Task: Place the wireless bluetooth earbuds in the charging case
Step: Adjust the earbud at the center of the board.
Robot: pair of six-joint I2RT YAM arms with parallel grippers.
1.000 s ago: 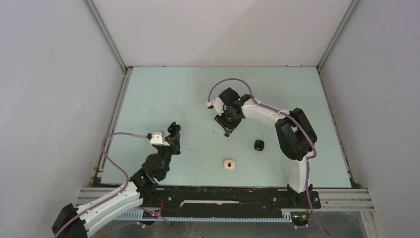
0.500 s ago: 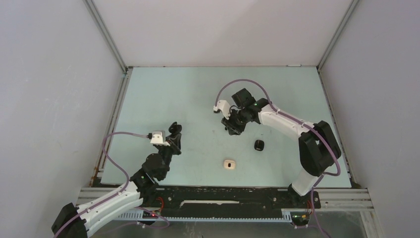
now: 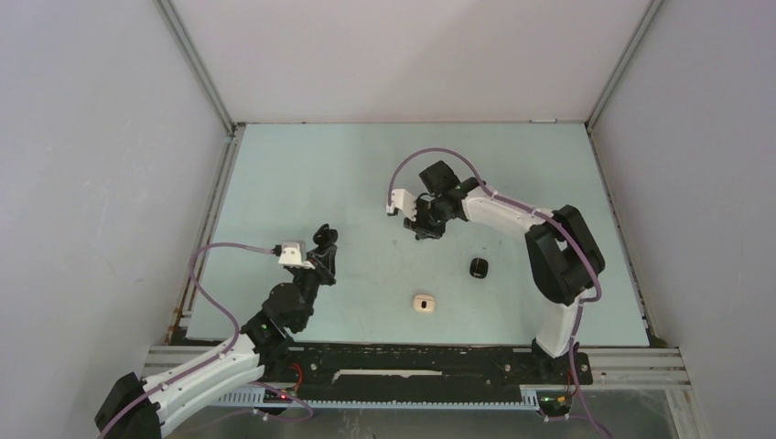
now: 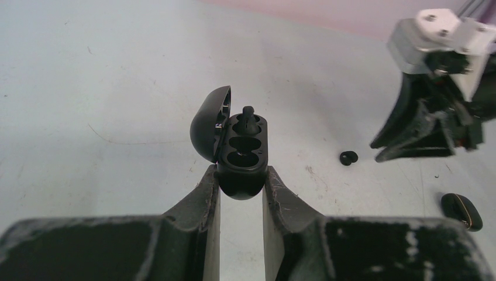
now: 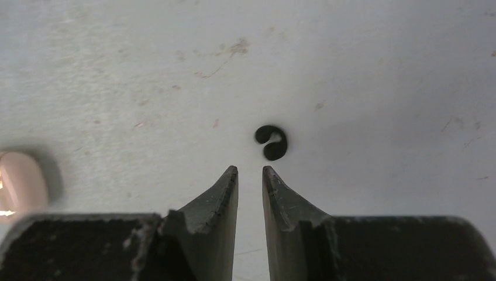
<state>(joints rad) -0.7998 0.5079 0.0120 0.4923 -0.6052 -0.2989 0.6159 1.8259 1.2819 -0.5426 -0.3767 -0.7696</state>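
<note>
Right gripper, narrowly open and empty, has turned; only wrist views show the black earbud; left gripper clamps the charging case

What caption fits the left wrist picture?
Left gripper holds the open black charging case, one earbud in a slot, a second earbud loose on the table.

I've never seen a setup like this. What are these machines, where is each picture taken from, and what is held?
Two white-and-black robot arms stand at the near edge of a pale blue table. One picture looks down from above; the other two come from wrist cameras. The left gripper clamps an open black oval charging case with one small black earbud seated inside. The right gripper, slightly open and empty, hovers by a loose black earbud. A closed black case and a cream case lie nearby.
</note>
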